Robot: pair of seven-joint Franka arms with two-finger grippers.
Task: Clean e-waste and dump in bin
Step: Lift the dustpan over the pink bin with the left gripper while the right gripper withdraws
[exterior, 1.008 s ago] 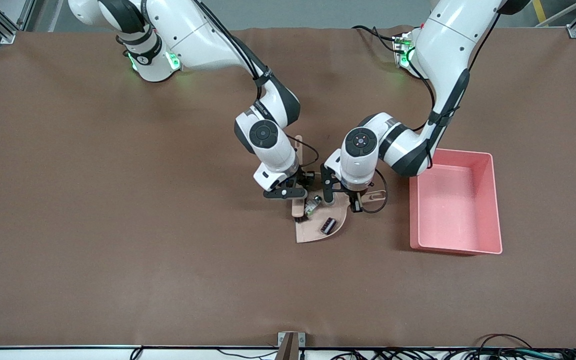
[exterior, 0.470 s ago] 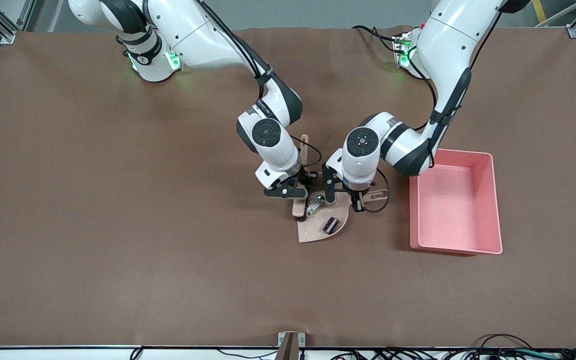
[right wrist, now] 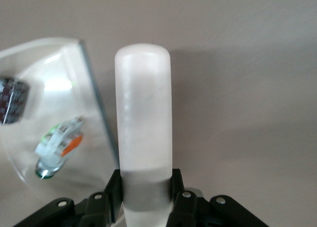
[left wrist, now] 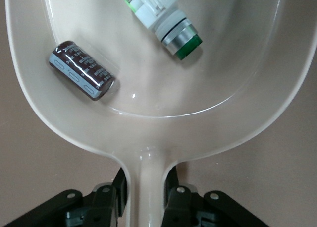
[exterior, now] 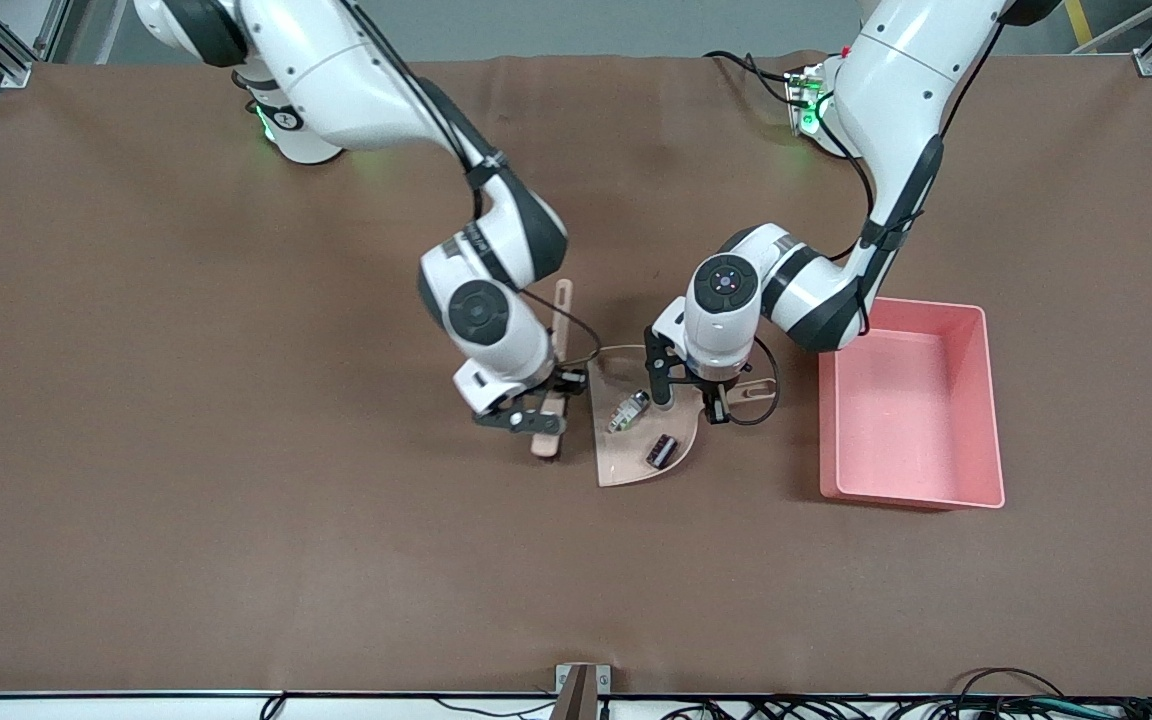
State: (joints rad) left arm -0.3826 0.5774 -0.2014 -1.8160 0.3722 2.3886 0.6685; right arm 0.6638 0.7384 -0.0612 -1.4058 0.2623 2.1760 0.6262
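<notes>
Front view, running across from the right arm's end: your right gripper point(exterior: 536, 420) is clamped on the beige brush point(exterior: 552, 375), sitting mid-table just beside the dustpan's straight edge. Next comes the dustpan point(exterior: 626, 455), with both bits of e-waste lying in it, apart from each other: the white-grey part with the green patch point(exterior: 627, 411) and the dark block point(exterior: 661, 450). Your left gripper point(exterior: 711, 395) has its jaws pinched narrow on the dustpan's handle. The pink bin point(exterior: 911, 410) sits near the pan, toward the left arm's edge of the table.
</notes>
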